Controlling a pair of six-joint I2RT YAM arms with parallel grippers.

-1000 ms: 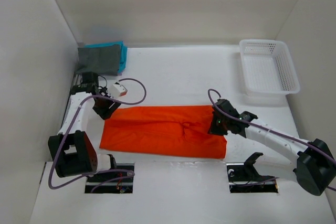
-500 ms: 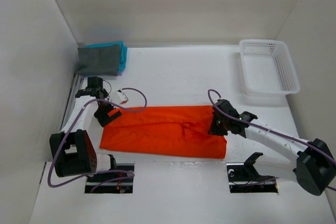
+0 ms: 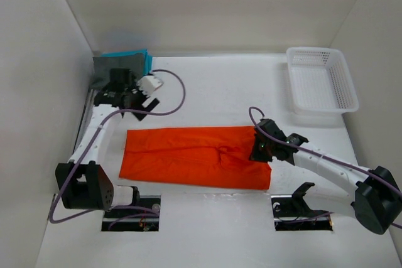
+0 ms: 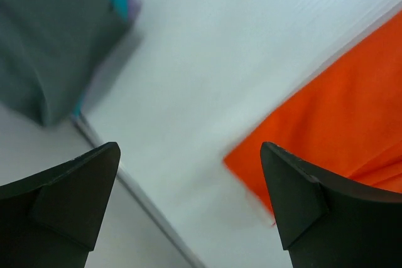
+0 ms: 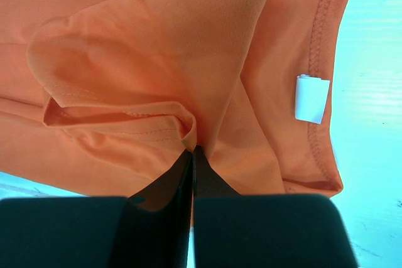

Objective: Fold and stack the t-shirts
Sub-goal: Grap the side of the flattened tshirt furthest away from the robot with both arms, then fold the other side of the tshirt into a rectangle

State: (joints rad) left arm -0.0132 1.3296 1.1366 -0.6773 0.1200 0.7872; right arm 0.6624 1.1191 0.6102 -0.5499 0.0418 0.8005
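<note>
Orange t-shirt lies as a long folded band on the table, near the front edge between the arms. Right gripper is clenched on a raised fold of orange cloth at the band's right end, near the white label. Left gripper hangs released and holds nothing, between the band's left end and the dark grey t-shirt, which lies folded on the teal t-shirt in the far left corner.
</note>
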